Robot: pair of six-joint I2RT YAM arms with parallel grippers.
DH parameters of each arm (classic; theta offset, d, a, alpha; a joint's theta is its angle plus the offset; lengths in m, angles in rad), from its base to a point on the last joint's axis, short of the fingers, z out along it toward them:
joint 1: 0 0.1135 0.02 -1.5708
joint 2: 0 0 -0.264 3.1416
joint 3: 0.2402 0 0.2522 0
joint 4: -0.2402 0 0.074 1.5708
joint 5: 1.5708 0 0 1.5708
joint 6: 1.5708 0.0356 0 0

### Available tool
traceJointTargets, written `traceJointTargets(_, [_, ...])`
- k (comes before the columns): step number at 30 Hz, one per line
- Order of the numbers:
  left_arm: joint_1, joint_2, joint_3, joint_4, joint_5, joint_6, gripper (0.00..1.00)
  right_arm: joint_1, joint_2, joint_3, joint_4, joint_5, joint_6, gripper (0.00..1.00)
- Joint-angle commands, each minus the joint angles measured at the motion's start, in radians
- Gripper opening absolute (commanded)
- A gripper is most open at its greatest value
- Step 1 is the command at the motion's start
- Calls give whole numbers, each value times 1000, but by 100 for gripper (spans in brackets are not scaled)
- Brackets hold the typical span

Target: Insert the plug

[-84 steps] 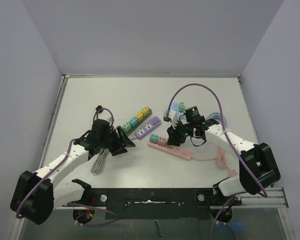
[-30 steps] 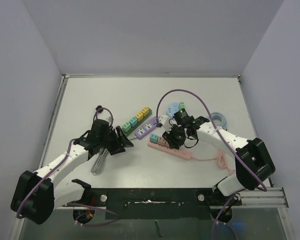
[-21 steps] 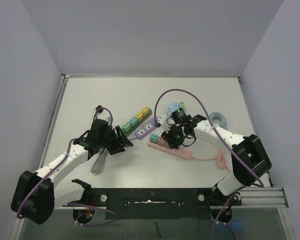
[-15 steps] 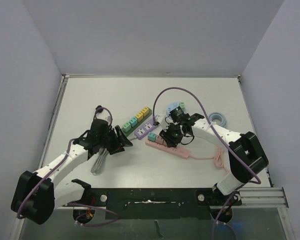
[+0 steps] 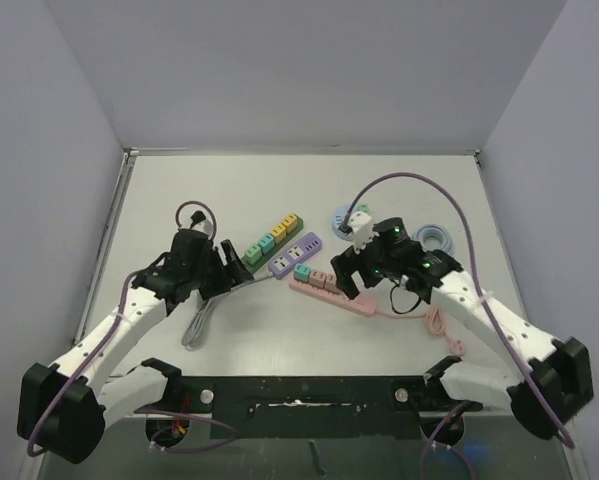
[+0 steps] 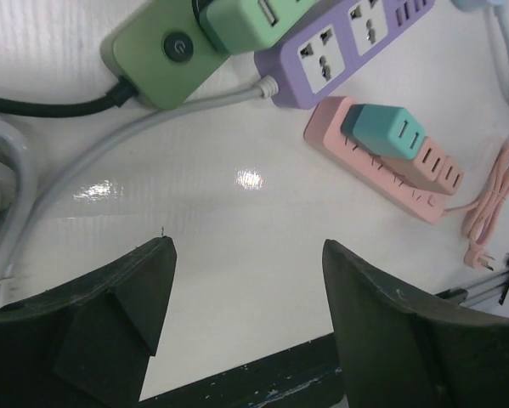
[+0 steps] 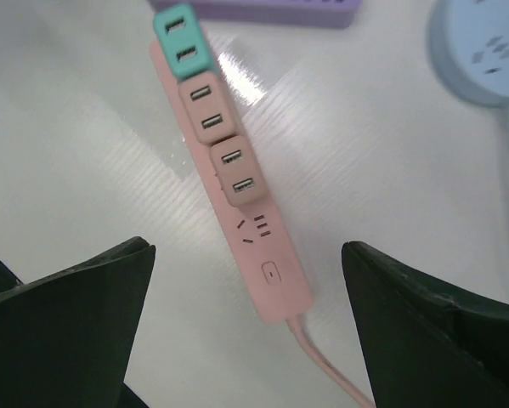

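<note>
The teal plug (image 7: 183, 38) sits on the far-left end of the pink power strip (image 7: 271, 285), which lies on the table (image 5: 179, 190) just near of the purple strip (image 5: 296, 252). It looks seated. The right fingers (image 7: 76, 306) stand wide above the strip, holding nothing. The left fingers (image 6: 110, 306) are also apart and empty, over bare table.

We judge the plug a light, rigid plastic block with smooth sides, best pinched across its two long faces. The strip looks light too and may slide on the glossy table under a push. Two pink adapters (image 7: 220, 136) crowd close against the plug's right side, leaving little finger room. A grey cable (image 6: 110, 157) and the green strip (image 6: 165, 51) lie to the left.
</note>
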Motion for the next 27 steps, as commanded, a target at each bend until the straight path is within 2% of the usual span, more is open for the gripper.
traceJointTargets(1, [8, -114, 118, -97, -157, 85, 72, -17, -273, 20, 36, 245, 245, 98])
traceJointTargets(6, [8, -259, 201, -158, -250, 176, 73, -36, -440, 59, -137, 552, 437, 98])
traceJointTargets(9, [8, -336, 261, -193, -273, 248, 73, -38, -520, 69, -207, 592, 467, 98])
traceJointTargets(17, [8, -517, 399, -276, -436, 358, 74, -37, -655, 174, -397, 760, 604, 98])
traceJointTargets(22, [9, -553, 473, -340, -531, 389, 74, -37, -729, 227, -433, 847, 667, 98])
traceJointTargets(27, [8, -567, 514, -373, -557, 392, 75, -37, -783, 252, -473, 882, 698, 98])
